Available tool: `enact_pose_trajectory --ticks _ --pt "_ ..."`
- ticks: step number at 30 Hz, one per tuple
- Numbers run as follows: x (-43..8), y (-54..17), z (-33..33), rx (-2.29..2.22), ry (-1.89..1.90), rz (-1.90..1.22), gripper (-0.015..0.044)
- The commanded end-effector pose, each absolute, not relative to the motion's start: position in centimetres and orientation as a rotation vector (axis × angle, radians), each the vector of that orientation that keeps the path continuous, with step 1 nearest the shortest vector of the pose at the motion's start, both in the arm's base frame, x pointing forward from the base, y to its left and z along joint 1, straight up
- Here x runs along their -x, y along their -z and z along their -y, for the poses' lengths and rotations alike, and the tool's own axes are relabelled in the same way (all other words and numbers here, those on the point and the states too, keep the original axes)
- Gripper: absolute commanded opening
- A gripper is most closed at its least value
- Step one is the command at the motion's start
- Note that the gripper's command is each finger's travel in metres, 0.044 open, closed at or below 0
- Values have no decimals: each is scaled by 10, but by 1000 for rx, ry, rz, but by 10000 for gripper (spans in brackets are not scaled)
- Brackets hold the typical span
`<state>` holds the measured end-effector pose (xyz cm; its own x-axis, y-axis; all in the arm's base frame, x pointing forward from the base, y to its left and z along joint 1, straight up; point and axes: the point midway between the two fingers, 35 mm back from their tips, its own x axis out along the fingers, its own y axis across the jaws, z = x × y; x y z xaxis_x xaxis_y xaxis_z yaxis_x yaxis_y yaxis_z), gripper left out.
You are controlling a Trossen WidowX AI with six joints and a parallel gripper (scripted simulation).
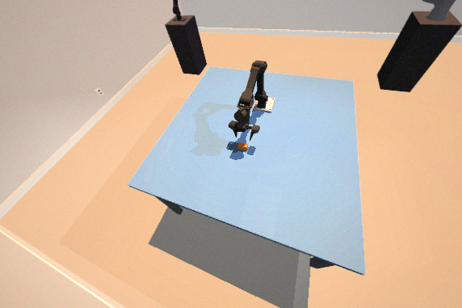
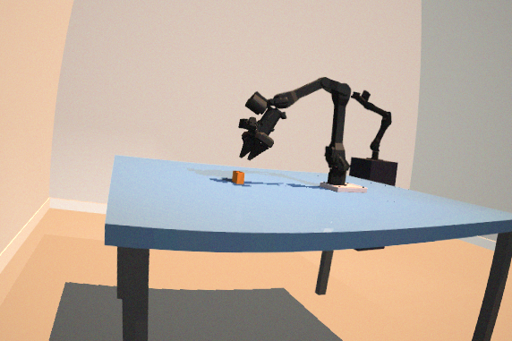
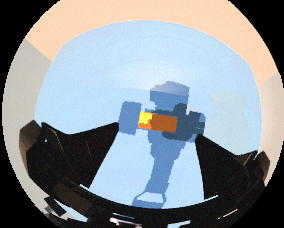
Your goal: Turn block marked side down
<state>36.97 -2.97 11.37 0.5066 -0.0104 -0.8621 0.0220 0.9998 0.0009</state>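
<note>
Your jaws [image 1: 244, 137] [image 2: 247, 158] were spread, empty, above the block [image 1: 242, 146] [image 2: 238, 177] [image 3: 158, 121], which rested on the bench [image 1: 291, 180] [image 2: 286, 217] [image 3: 135, 55], untouched by either fingertip.

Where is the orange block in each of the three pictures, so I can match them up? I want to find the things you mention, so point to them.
Top: block [image 1: 243, 146] just below centre, beneath the open fingers [image 1: 244, 137].
Exterior: block [image 2: 238, 177] left of centre, on the table.
Wrist: block [image 3: 163, 123] near the middle, just right of centre.
Shared landmark: the blue table top [image 1: 307, 180] [image 2: 286, 213] [image 3: 90, 75].
</note>
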Motion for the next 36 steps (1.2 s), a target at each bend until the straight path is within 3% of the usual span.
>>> enact_pose_trajectory --ticks 1,14,36 --pt "-382 -120 31 -9 20 -1148 440" --pt "-398 -138 31 -8 20 -1519 440" --pt "-401 -89 31 -8 20 -1524 440"
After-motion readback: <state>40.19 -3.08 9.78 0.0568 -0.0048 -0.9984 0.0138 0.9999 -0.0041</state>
